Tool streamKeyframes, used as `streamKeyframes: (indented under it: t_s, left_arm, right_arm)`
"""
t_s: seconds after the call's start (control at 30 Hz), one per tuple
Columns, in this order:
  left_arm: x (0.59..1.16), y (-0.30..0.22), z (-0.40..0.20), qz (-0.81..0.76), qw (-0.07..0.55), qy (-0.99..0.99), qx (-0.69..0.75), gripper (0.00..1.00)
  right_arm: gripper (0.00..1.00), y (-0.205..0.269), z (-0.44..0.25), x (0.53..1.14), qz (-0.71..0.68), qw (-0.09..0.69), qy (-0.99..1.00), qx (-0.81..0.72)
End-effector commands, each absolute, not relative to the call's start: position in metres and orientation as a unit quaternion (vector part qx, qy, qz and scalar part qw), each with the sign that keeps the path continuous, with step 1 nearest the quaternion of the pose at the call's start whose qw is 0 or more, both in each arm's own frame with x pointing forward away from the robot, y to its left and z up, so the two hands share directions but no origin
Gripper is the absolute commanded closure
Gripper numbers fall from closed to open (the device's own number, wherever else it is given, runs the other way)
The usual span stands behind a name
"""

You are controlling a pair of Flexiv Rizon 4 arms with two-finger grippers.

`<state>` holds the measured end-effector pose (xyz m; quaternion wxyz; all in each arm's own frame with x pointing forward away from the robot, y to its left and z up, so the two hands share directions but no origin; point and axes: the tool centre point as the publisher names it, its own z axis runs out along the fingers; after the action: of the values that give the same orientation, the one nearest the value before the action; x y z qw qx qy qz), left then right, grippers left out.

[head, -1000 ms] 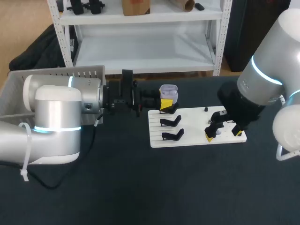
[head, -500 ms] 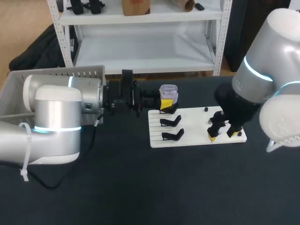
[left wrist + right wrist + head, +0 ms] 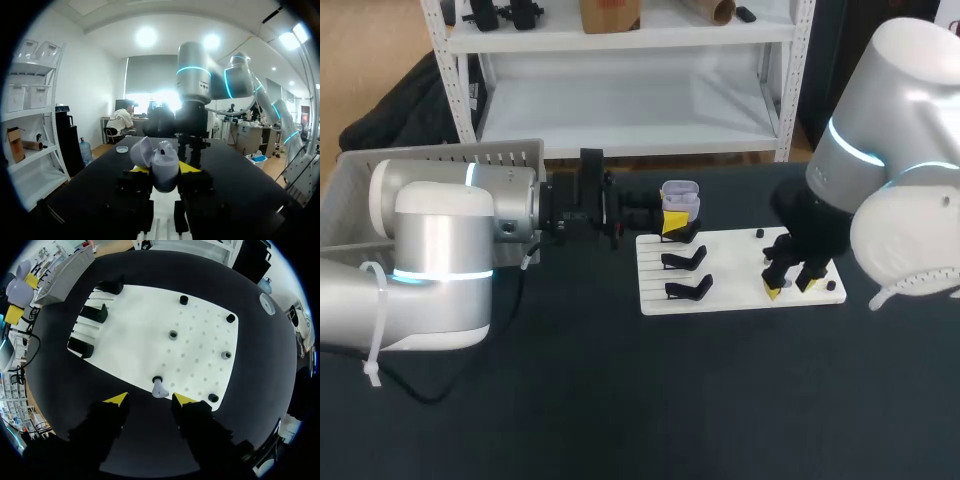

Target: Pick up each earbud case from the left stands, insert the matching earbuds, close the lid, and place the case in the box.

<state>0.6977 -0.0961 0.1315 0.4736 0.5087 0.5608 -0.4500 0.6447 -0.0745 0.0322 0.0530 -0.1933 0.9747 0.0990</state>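
Black stands (image 3: 685,260) and pegs (image 3: 173,335) dotted the white board (image 3: 740,270). Left tool (image 3: 165,169), stretched level, clamped the open lilac case (image 3: 162,159); right tool (image 3: 150,399) hung spread-fingered above an earbud (image 3: 159,388).

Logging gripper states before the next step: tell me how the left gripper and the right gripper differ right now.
The left gripper is shut on the open lilac earbud case; the right gripper is open and empty. The left gripper lies level at the white board's edge; the right gripper points down at it, an earbud just ahead of its tips. Both have yellow tips.
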Motion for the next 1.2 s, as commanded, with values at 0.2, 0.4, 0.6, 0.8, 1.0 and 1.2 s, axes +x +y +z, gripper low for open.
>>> streamKeyframes:
  t_s: [0.2, 0.4, 0.6, 0.8, 1.0, 1.2]
  left_arm:
    - [0.6972, -0.0962, 0.1307, -0.450, 0.475, 0.560, 0.508, 1.00]
    - [0.6972, -0.0962, 0.1307, -0.450, 0.475, 0.560, 0.508, 1.00]
    - [0.6972, -0.0962, 0.1307, -0.450, 0.475, 0.560, 0.508, 1.00]
    - [0.6972, -0.0962, 0.1307, -0.450, 0.475, 0.560, 0.508, 1.00]
    - [0.6972, -0.0962, 0.1307, -0.450, 0.475, 0.560, 0.508, 1.00]
    - [0.6972, -0.0962, 0.1307, -0.450, 0.475, 0.560, 0.508, 1.00]
  right_arm:
    - [0.50, -0.0756, 0.0269, 0.6547, 0.101, 0.044, 0.973, -0.202]
    - [0.52, -0.0756, 0.0256, 0.6558, 0.105, 0.040, 0.972, -0.204]
    - [0.56, -0.0776, 0.0251, 0.6562, 0.105, 0.039, 0.973, -0.204]
    - [0.64, -0.0814, 0.0250, 0.6560, 0.104, 0.036, 0.973, -0.201]
    - [0.66, -0.0817, 0.0250, 0.6552, 0.106, 0.035, 0.974, -0.198]
    - [0.79, -0.0815, 0.0243, 0.6548, 0.106, 0.034, 0.974, -0.198]
